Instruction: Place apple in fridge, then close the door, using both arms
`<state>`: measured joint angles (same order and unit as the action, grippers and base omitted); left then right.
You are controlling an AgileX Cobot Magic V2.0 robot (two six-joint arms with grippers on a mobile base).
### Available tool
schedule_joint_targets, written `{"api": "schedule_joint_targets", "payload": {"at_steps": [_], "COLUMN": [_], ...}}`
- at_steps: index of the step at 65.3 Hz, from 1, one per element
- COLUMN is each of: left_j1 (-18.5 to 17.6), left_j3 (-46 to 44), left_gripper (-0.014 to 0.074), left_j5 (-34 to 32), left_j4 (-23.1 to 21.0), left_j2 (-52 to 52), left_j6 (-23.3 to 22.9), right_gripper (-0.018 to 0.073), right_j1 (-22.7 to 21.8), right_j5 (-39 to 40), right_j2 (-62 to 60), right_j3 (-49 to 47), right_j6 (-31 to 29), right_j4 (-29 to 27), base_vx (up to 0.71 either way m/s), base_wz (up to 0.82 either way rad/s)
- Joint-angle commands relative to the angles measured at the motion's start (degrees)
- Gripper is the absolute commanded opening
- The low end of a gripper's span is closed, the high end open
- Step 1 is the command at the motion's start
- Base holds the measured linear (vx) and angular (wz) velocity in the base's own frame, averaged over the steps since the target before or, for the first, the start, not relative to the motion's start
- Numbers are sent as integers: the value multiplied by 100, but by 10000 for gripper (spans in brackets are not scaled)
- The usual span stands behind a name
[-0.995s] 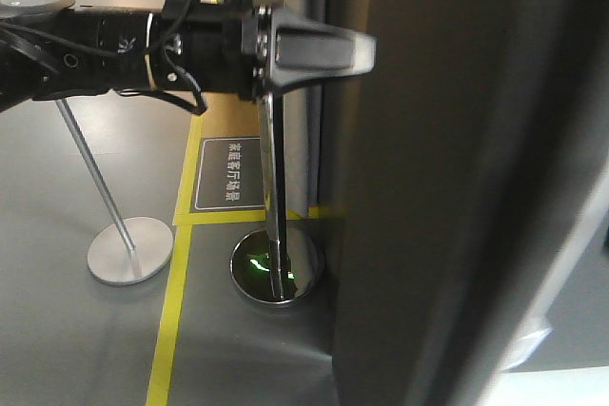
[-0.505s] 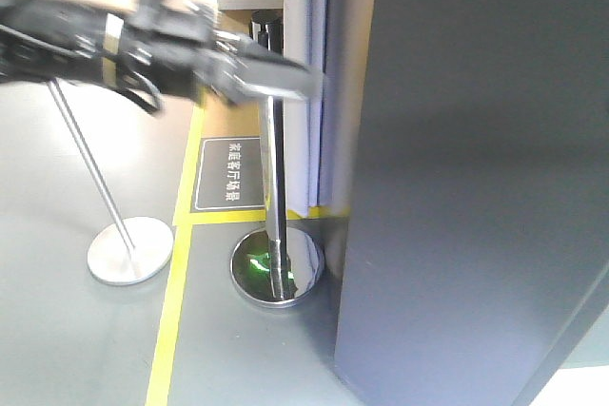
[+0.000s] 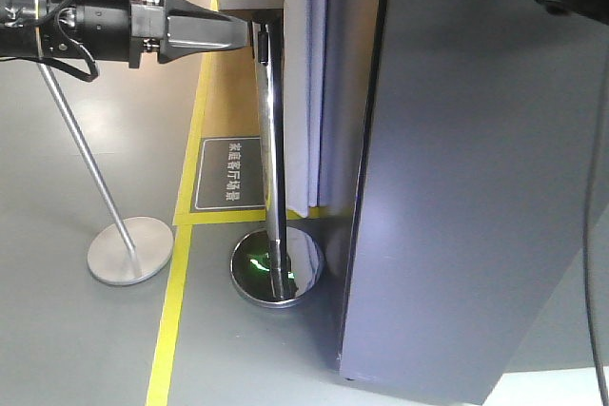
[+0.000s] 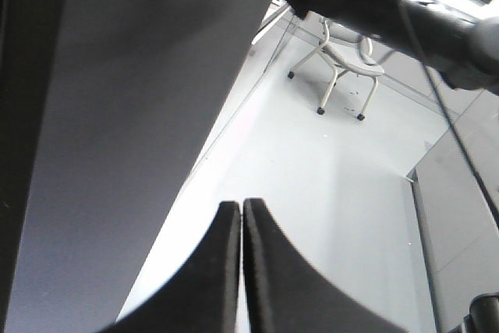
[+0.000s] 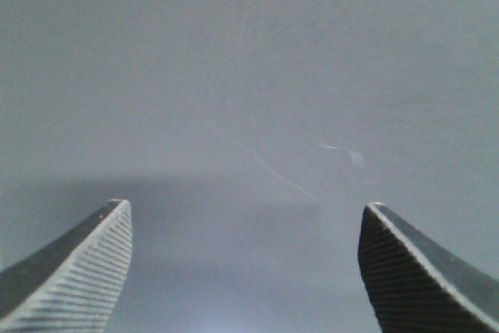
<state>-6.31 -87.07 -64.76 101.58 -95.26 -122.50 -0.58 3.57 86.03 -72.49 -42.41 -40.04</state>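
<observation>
Closely before my right pincer (image 5: 245, 205), spread open and empty, stands the smooth grey door (image 3: 457, 187); pushed at a slant, the pincer could slide off. Farther, my left pincer (image 4: 240, 203), clenched on nothing, could strike the metal post (image 3: 269, 159). The apple I see nowhere, presumably behind the door.

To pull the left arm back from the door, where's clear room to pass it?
Bare grey floor left of the yellow line, around the tilted post. From the left wrist, white floor between the door and the chair is bare too. Crowded: the chrome post rises right at the left claw, near the door's edge.
</observation>
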Motion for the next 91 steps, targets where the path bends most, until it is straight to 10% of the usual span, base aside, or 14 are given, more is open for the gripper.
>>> {"api": "schedule_joint_targets", "payload": {"at_steps": [1, 61, 91], "left_j1": [47, 528, 1742], "left_j3": [-178, -178, -173], "left_gripper": [-8, -8, -8], "left_j5": [75, 1824, 1397], "left_j4": [208, 208, 203], "left_j2": [274, 335, 1339], "left_j6": [-73, -73, -73], "right_gripper": [567, 534, -17], "right_j1": [-80, -513, -498], "right_j5": [458, -2479, -5488], "right_j2": [235, 1790, -125], "right_j3": [-558, -3390, -3398], "right_j6": [-68, -72, -137], "right_j4": [9, 59, -325], "base_vx": [0, 0, 0], "base_wz": [0, -1, 0]}}
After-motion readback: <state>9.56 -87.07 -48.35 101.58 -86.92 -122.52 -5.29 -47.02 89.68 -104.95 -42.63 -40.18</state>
